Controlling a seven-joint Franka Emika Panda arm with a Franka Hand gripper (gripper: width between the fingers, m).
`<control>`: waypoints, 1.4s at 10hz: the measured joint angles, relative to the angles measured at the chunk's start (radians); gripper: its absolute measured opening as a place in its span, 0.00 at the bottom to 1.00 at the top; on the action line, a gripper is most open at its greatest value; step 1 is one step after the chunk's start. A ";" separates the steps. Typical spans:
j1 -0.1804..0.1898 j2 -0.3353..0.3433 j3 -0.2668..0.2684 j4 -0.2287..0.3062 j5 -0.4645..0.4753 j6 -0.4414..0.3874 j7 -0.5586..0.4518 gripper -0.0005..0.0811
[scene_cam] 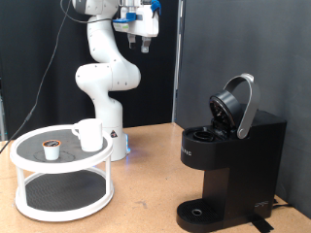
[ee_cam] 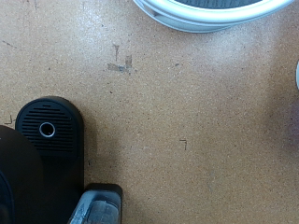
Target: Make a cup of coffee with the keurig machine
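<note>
On the exterior view's left, a white two-tier stand (scene_cam: pixel 62 173) carries the coffee pod (scene_cam: pixel 51 148) and the cup (scene_cam: pixel 88 135) on its upper shelf, presumably staged for pickup. High above hangs the gripper (scene_cam: pixel 144 37), holding nothing; its jaws are wide apart. Rightward on the counter (scene_cam: pixel 146 175), the keurig machine (scene_cam: pixel 228 165) stands lid-open, apparently ready for a pod.

The keurig machine (scene_cam: pixel 228 155), black and boxy, stood at the exterior view's right with its rounded hinged lid raised and its round drip base (ee_cam: pixel 49 130) bare. The cup (scene_cam: pixel 88 134), a small white mug, sat upright on the white stand's upper tier.
</note>
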 joint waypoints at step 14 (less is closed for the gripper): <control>-0.122 -0.015 -0.204 -0.001 -0.124 -0.005 -0.135 0.91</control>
